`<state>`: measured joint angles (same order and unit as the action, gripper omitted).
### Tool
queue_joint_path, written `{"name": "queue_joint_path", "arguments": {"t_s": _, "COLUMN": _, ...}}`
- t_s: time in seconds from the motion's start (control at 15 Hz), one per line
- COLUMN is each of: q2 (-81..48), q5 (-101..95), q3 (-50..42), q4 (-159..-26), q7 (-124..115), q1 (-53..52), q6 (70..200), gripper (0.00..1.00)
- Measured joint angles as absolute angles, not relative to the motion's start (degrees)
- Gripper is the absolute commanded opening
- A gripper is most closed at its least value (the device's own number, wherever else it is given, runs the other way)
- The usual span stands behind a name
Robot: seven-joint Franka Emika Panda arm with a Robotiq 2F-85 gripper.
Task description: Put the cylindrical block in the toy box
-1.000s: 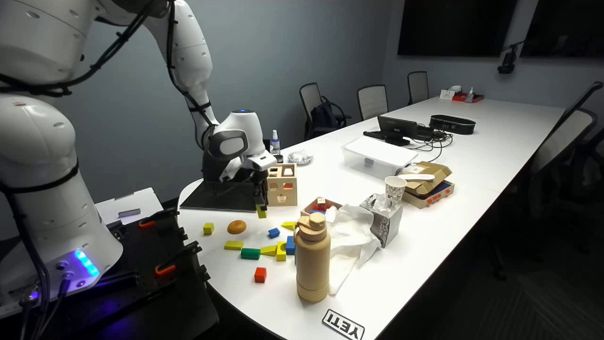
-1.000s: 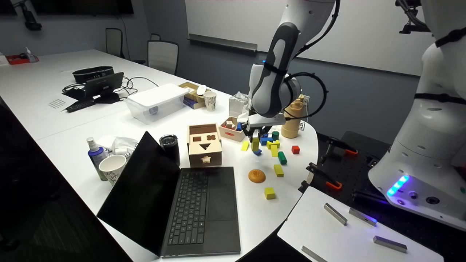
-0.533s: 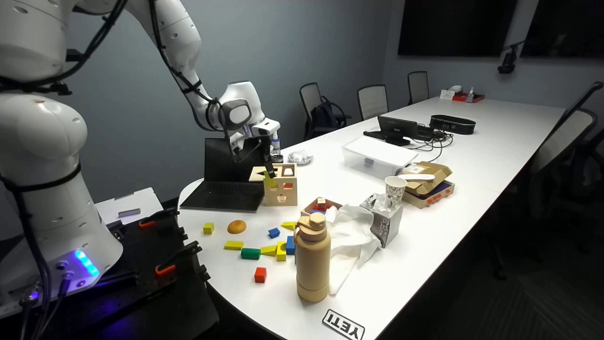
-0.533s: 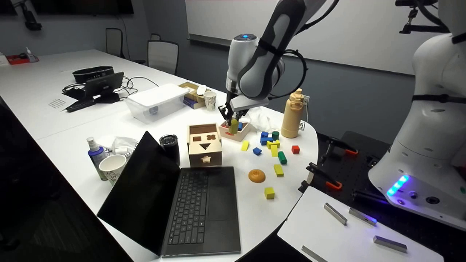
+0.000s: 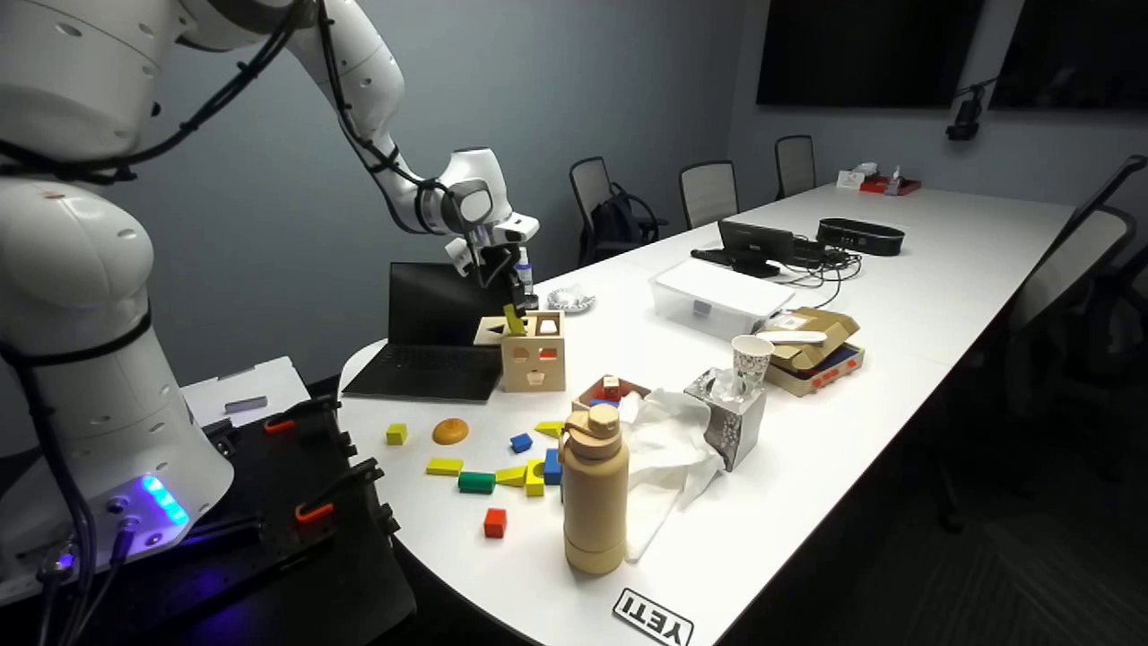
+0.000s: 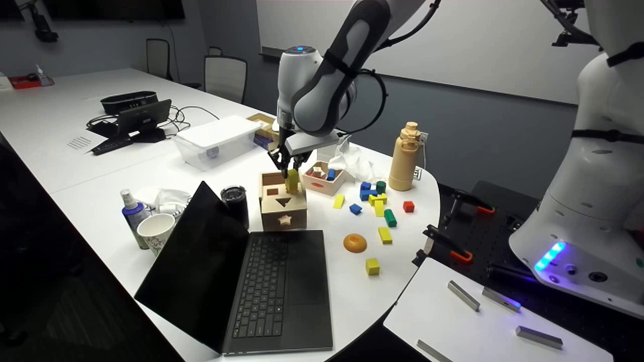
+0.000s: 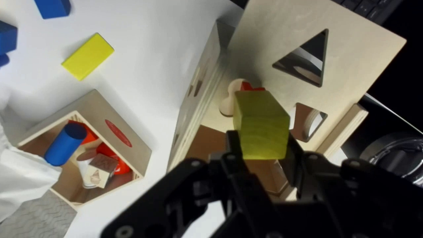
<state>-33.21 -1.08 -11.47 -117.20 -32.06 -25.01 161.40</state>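
We've got a yellow rectangular block (image 7: 262,130), no cylinder by its look, pinched in our 2 black fingers (image 7: 233,143) over the pale wooden toy box (image 6: 269,205). Pick done; lowering, release look left.

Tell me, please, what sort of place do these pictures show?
Probably an office meeting room: the long white table, the chairs standing along it and the big whiteboard suggest this.

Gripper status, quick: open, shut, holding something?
Gripper: closed, holding a yellow block over the toy box.
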Motion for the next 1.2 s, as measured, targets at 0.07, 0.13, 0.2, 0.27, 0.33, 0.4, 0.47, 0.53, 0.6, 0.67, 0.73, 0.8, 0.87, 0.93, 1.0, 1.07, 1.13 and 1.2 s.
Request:
{"name": "queue_joint_path", "arguments": {"t_s": 0.07, "q2": -34.3, "q5": -1.3, "q3": -11.1, "q4": -115.3, "q7": -31.7, "q1": -24.6, "q6": 160.7, "gripper": 0.08}}
{"name": "queue_joint_path", "arguments": {"t_s": 0.13, "q2": -35.3, "q5": -1.5, "q3": -10.9, "q4": -113.5, "q7": -31.6, "q1": -24.4, "q6": 160.2, "gripper": 0.08}}
{"name": "queue_joint_path", "arguments": {"t_s": 0.2, "q2": -36.4, "q5": -1.5, "q3": -10.8, "q4": -111.8, "q7": -31.6, "q1": -24.3, "q6": 159.6, "gripper": 0.08}}
{"name": "queue_joint_path", "arguments": {"t_s": 0.27, "q2": -37.3, "q5": -1.5, "q3": -10.6, "q4": -110.1, "q7": -31.6, "q1": -24.2, "q6": 158.8, "gripper": 0.08}}
{"name": "queue_joint_path", "arguments": {"t_s": 0.33, "q2": -38.2, "q5": -1.5, "q3": -10.1, "q4": -108.6, "q7": -31.6, "q1": -23.9, "q6": 157.8, "gripper": 0.08}}
{"name": "queue_joint_path", "arguments": {"t_s": 0.4, "q2": -39.0, "q5": -1.5, "q3": -9.7, "q4": -107.2, "q7": -31.6, "q1": -23.6, "q6": 156.7, "gripper": 0.08}}
{"name": "queue_joint_path", "arguments": {"t_s": 0.47, "q2": -39.6, "q5": -1.5, "q3": -9.4, "q4": -105.9, "q7": -31.6, "q1": -23.4, "q6": 155.4, "gripper": 0.08}}
{"name": "queue_joint_path", "arguments": {"t_s": 0.53, "q2": -40.1, "q5": -1.5, "q3": -9.0, "q4": -104.8, "q7": -31.6, "q1": -23.2, "q6": 154.0, "gripper": 0.08}}
{"name": "queue_joint_path", "arguments": {"t_s": 0.6, "q2": -40.4, "q5": -1.5, "q3": -8.6, "q4": -103.8, "q7": -31.6, "q1": -22.9, "q6": 152.6, "gripper": 0.08}}
{"name": "queue_joint_path", "arguments": {"t_s": 0.67, "q2": -40.6, "q5": -1.5, "q3": -8.4, "q4": -103.0, "q7": -31.6, "q1": -22.9, "q6": 151.1, "gripper": 0.08}}
{"name": "queue_joint_path", "arguments": {"t_s": 0.73, "q2": -40.6, "q5": -1.5, "q3": -8.2, "q4": -102.5, "q7": -31.7, "q1": -22.8, "q6": 149.9, "gripper": 0.08}}
{"name": "queue_joint_path", "arguments": {"t_s": 0.8, "q2": -40.6, "q5": -1.5, "q3": -8.0, "q4": -101.9, "q7": -31.7, "q1": -22.8, "q6": 148.9, "gripper": 0.08}}
{"name": "queue_joint_path", "arguments": {"t_s": 0.87, "q2": -40.7, "q5": -1.5, "q3": -7.8, "q4": -101.5, "q7": -31.8, "q1": -22.7, "q6": 148.0, "gripper": 0.08}}
{"name": "queue_joint_path", "arguments": {"t_s": 0.93, "q2": -40.7, "q5": -1.5, "q3": -7.6, "q4": -101.1, "q7": -32.0, "q1": -22.6, "q6": 147.6, "gripper": 0.08}}
{"name": "queue_joint_path", "arguments": {"t_s": 1.0, "q2": -40.9, "q5": -1.3, "q3": -7.3, "q4": -100.7, "q7": -32.1, "q1": -22.3, "q6": 147.4, "gripper": 0.08}}
{"name": "queue_joint_path", "arguments": {"t_s": 1.07, "q2": -41.2, "q5": -1.0, "q3": -6.9, "q4": -100.3, "q7": -32.2, "q1": -22.0, "q6": 147.3, "gripper": 0.08}}
{"name": "queue_joint_path", "arguments": {"t_s": 1.13, "q2": -41.5, "q5": -0.8, "q3": -6.6, "q4": -99.8, "q7": -32.4, "q1": -21.7, "q6": 147.3, "gripper": 0.08}}
{"name": "queue_joint_path", "arguments": {"t_s": 1.2, "q2": -42.1, "q5": -0.7, "q3": -6.4, "q4": -99.4, "q7": -33.0, "q1": -21.4, "q6": 147.3, "gripper": 0.08}}
